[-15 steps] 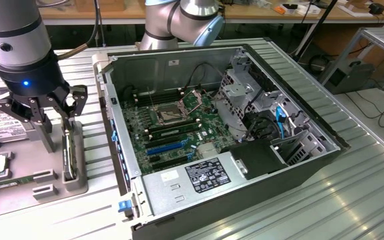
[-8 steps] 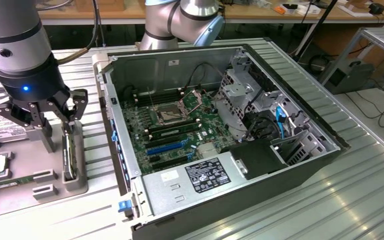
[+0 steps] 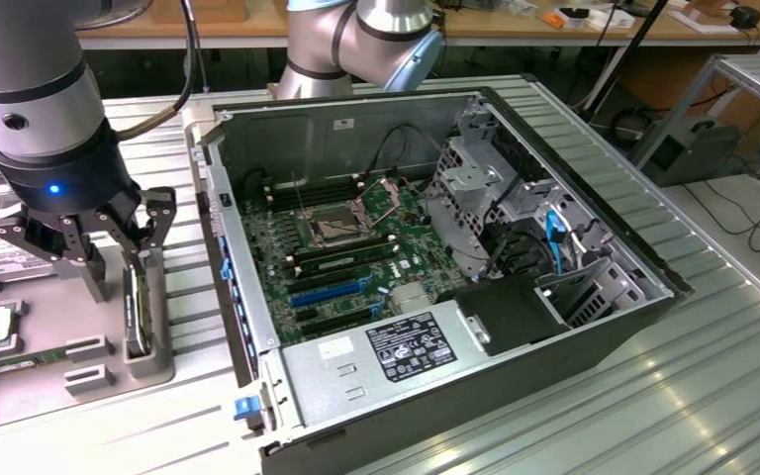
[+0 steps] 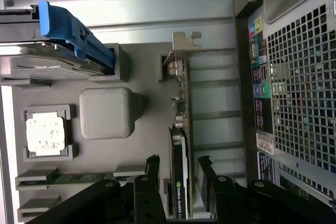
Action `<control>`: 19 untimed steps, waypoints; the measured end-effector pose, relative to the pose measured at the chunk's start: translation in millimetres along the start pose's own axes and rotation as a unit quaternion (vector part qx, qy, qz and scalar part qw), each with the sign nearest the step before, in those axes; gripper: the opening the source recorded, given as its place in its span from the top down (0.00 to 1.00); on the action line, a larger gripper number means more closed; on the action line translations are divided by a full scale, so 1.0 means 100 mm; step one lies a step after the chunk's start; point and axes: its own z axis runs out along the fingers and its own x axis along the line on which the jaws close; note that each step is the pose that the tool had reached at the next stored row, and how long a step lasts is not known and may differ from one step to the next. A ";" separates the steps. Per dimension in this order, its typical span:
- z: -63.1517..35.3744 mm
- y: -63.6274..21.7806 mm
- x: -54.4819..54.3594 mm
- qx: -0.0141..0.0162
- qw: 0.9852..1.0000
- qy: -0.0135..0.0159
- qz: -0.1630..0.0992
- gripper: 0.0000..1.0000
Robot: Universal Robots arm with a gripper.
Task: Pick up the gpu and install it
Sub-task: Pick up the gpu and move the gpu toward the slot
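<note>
The gpu (image 4: 181, 124) stands on edge in a slot of the grey parts tray (image 4: 147, 129), a thin dark card with its silver bracket (image 4: 185, 43) at the far end. In the exterior view the gpu (image 3: 135, 312) stands at the tray's right rim, beside the computer case. My gripper (image 4: 178, 169) is open, with one black finger (image 4: 152, 169) on each side of the card's near end, and I see no contact with it. From outside, the gripper (image 3: 116, 252) hangs just above the card.
The open computer case (image 3: 486, 109) lies at the exterior view's right, its motherboard (image 3: 340, 247) and blue expansion slot (image 3: 332, 293) exposed. The tray also holds a hard drive with a blue bracket (image 4: 73, 35), a processor (image 4: 46, 135) and a green memory stick (image 4: 68, 178).
</note>
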 end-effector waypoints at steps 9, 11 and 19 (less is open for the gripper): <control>0.080 -0.021 -0.01 0.000 1.000 0.000 0.000 0.58; 0.094 -0.023 -0.02 0.000 1.000 0.000 0.000 0.58; 0.180 -0.036 -0.03 0.001 1.000 0.000 0.000 0.58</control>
